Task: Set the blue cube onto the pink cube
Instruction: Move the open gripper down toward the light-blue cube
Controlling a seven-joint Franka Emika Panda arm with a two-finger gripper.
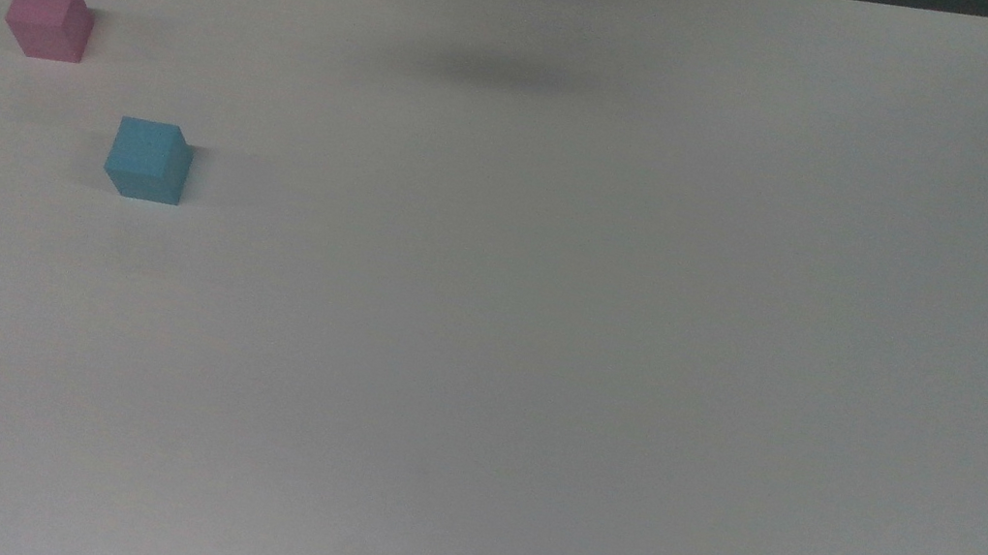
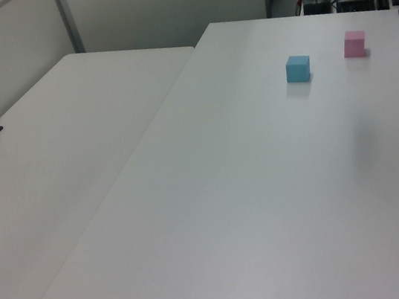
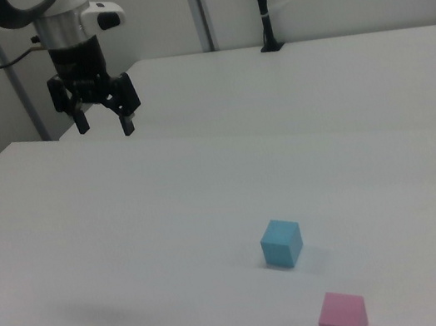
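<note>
Upper left of the right view, the gripper (image 3: 104,122) hangs high above the white tabletop (image 3: 128,229), jaws spread apart and holding nothing. Lower centre, the blue cube (image 3: 281,243) sits flat on the tabletop; the pink cube (image 3: 342,317) rests near it at the bottom edge, apart. In the top view, pink cube (image 1: 49,19) upper left, blue cube (image 1: 148,160) lower right of it.

table (image 1: 539,372): bare, free to pass | obstacles: blue cube (image 1: 148,160) & pink cube (image 1: 50,19), near but apart, gap btw them | gripper (image 3: 104,130) high, well apart from both
</note>
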